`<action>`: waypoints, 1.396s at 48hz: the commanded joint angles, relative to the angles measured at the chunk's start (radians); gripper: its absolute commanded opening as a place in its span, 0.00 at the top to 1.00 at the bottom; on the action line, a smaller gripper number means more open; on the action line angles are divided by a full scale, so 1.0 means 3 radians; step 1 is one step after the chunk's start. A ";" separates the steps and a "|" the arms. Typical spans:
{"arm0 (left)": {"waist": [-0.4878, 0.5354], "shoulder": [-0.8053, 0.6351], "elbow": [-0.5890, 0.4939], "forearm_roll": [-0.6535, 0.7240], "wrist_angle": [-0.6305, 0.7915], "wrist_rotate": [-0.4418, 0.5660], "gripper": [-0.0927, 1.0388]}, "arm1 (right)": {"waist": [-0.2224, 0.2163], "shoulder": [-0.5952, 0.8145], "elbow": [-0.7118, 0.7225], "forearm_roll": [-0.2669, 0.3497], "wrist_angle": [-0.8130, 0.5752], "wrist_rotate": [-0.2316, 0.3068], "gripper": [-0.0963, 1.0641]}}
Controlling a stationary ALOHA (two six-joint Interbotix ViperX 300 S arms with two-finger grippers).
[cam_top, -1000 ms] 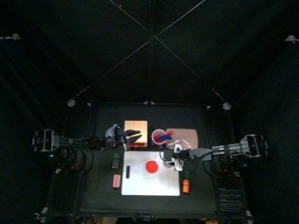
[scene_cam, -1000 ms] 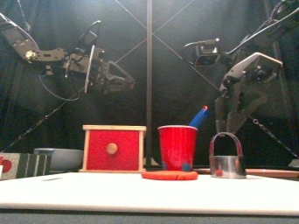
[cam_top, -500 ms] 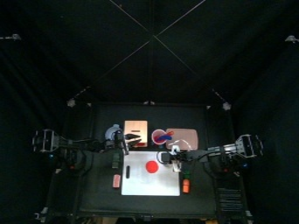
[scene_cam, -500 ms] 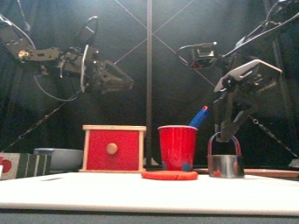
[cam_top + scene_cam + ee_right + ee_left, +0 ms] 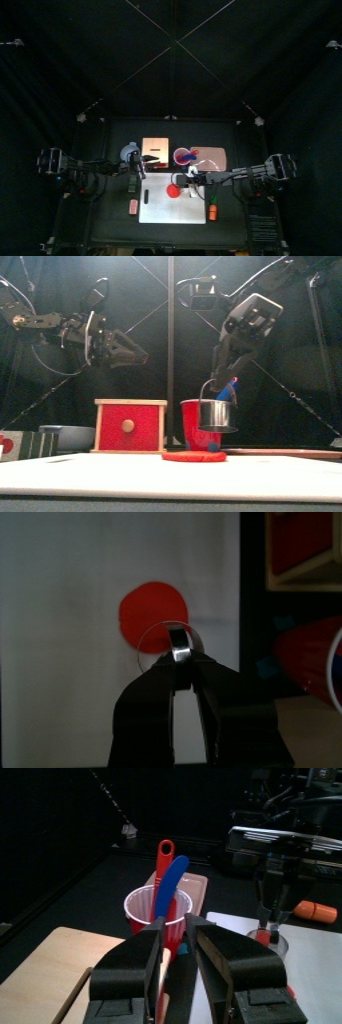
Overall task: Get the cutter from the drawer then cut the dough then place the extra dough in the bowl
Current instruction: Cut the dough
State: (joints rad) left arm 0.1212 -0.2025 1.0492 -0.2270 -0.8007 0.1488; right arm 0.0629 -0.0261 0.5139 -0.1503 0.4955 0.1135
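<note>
No text, label, brand, number or sign could be read in any view; the red cup (image 5: pixel 194 428), the wooden box (image 5: pixel 130 426) and the cutter (image 5: pixel 218 416) showed no legible print

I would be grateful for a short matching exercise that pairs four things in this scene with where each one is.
Things:
1. cutter
2. dough
3. blue knife
4. left hand

Places:
A. lying flat on the white board
B. up in the air, holding nothing
C. hanging by its wire handle from the right hand
D. standing in the red cup

Pairs: 1-C, 2-A, 3-D, 4-B
</note>
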 commanded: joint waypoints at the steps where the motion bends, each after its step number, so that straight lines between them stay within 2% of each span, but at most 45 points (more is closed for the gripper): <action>1: 0.0010 -0.0046 -0.0020 -0.0005 -0.0036 0.0005 0.33 | 0.0020 0.0102 -0.0199 0.0015 0.0000 0.0000 0.53; 14: 0.0010 -0.0066 0.0061 -0.0051 -0.0036 -0.0010 0.33 | 0.0072 0.0225 -0.0327 0.0046 0.0092 0.0000 0.53; 42: 0.0010 -0.0066 0.0097 -0.0061 -0.0036 0.0000 0.33 | 0.0046 0.0302 -0.0389 0.0010 0.0092 -0.0005 0.53; 53: 0.0010 -0.0066 0.0097 -0.0066 -0.0020 0.0000 0.33 | 0.0041 0.0297 -0.0394 -0.0097 0.0143 0.0000 0.53; 67: 0.0015 -0.0066 0.0118 -0.0061 -0.0020 -0.0005 0.33 | 0.0056 0.0358 -0.0399 -0.0061 0.0138 0.0000 0.53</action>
State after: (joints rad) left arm 0.1243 -0.2132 1.0953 -0.2470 -0.8007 0.1473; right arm 0.0782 0.0905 0.4172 -0.1718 0.5415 0.1135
